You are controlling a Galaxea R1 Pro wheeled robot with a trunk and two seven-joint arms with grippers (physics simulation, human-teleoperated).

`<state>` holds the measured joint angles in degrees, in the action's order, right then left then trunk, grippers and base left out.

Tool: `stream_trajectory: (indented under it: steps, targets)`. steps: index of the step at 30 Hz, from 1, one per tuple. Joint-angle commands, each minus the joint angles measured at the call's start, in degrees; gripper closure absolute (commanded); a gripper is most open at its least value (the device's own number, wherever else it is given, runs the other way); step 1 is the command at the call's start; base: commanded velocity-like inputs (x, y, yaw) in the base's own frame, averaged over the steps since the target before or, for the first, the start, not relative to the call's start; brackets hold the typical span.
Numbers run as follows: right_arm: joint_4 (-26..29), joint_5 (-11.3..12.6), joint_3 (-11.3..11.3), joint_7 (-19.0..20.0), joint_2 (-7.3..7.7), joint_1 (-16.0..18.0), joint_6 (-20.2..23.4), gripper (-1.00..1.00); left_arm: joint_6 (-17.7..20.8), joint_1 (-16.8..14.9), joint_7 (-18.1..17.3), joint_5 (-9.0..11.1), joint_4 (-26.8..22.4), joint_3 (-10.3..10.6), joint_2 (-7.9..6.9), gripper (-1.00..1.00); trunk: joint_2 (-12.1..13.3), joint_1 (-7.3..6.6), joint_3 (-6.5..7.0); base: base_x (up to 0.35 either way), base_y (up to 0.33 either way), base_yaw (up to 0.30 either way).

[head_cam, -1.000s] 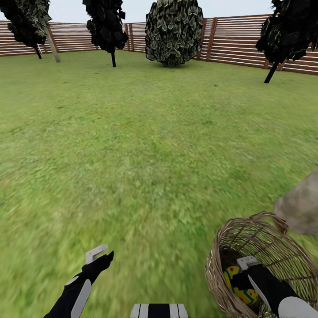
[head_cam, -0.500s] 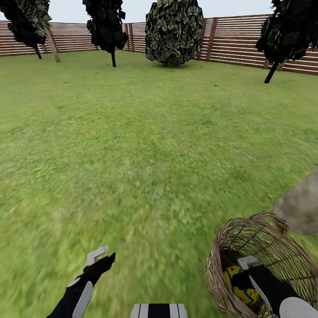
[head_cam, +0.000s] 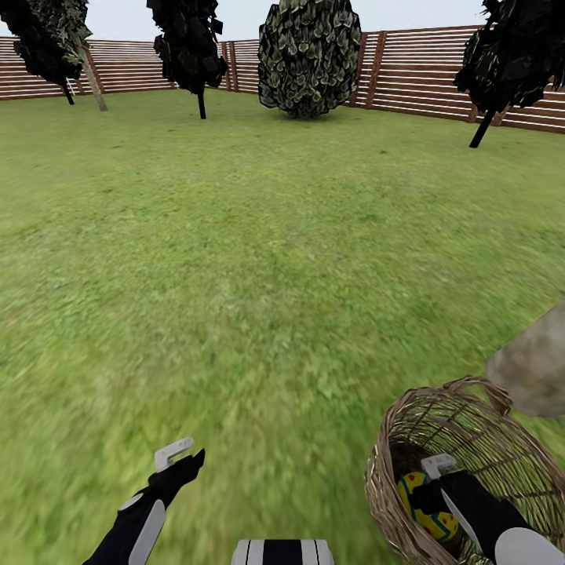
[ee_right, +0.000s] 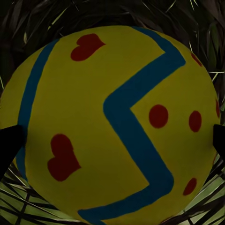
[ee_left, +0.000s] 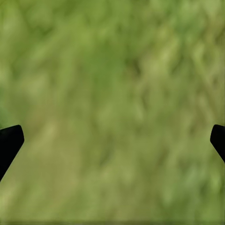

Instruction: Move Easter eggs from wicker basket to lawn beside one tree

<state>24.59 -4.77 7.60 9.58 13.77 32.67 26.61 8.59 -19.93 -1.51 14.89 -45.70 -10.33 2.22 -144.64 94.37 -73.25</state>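
Basket [head_cam: 471, 439] tilting on grass [head_cam: 259, 259], right gripper [head_cam: 433, 485] reaching inside, jaws wide astride egg [ee_right: 117, 122] for lifting; left gripper [head_cam: 179, 459] idling, jaws wide.

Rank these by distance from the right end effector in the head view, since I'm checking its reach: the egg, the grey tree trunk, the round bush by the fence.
1. The egg, inside the basket, right at the right end effector.
2. The grey tree trunk, on the lawn just beyond the basket, at the right edge.
3. The round bush, far across the lawn by the fence.
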Motion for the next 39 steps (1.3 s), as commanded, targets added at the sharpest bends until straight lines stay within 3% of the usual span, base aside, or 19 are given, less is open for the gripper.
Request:
stream_trajectory:
  steps: [1, 9, 39]
  targets:
    - [-1.1, -0.4, 0.0, 0.4, -0.01, -0.1, 0.3, 1.00, 0.5, 0.0, -0.2, 0.6, -0.1, -0.2, 0.06, -1.00, 0.0, 0.01, -0.05, 0.000, 0.000, 0.000]
    - [-1.1, -0.4, 0.0, 0.4, -0.06, -0.1, 0.3, 1.00, 0.4, 0.0, -0.2, 0.6, 0.0, -0.2, 0.31, -1.00, 0.0, 0.01, -0.05, 0.000, 0.000, 0.000]
    - [-1.1, -0.4, 0.0, 0.4, 0.04, -0.1, 0.3, 1.00, 0.6, 0.0, -0.1, 0.5, 0.0, -0.1, 0.59, -1.00, 0.4, -0.76, 6.59, 0.000, 0.000, 0.000]
